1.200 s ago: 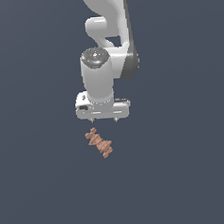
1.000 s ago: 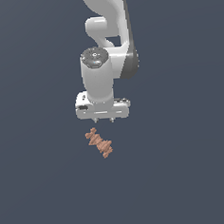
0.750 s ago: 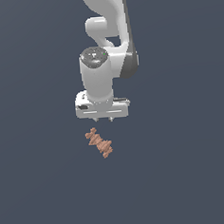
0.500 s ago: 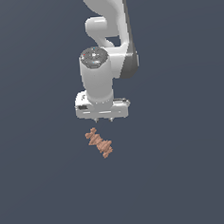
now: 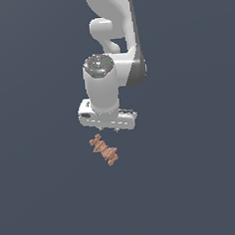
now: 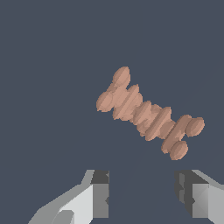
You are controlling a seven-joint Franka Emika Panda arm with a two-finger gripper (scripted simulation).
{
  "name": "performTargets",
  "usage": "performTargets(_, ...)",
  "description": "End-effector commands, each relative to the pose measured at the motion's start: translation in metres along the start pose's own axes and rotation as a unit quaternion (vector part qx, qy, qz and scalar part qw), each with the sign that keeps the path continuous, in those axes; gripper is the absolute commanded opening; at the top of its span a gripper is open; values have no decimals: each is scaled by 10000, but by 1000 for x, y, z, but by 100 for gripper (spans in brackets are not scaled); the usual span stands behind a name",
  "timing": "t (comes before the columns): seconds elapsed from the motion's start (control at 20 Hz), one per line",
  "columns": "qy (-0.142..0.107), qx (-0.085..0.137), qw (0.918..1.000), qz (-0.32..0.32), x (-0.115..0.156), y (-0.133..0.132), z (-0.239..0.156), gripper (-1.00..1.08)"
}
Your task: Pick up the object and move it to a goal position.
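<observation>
The object (image 5: 104, 149) is a small reddish-brown ridged piece with knobbed ends. It lies on the dark grey floor, slanting down toward the exterior view's right. My gripper (image 5: 109, 130) hangs just above and behind it, pointing down, apart from it. In the wrist view the object (image 6: 148, 113) lies diagonally ahead of the fingertips (image 6: 100, 192). The gripper (image 6: 142, 194) is open and empty, with a wide gap between the two fingers.
The dark grey floor (image 5: 194, 183) spreads flat in all directions. No other objects, containers or edges show. No goal marker shows in either view.
The gripper has come down slightly and turned a little about its vertical axis. The object has not moved.
</observation>
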State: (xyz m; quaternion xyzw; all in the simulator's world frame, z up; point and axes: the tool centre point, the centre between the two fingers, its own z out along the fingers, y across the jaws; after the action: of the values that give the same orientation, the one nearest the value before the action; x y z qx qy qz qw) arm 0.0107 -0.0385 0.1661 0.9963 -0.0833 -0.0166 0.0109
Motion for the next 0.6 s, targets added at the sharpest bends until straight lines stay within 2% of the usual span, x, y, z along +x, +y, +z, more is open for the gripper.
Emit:
performTargets(0.0,-9,-8,9997,247,6,-1,2,28)
performTargets(0.25,-26,-36,9962,869,20,-3,7,28)
performTargets(0.55,-39,-81,9864,1644,38,-7,13,28)
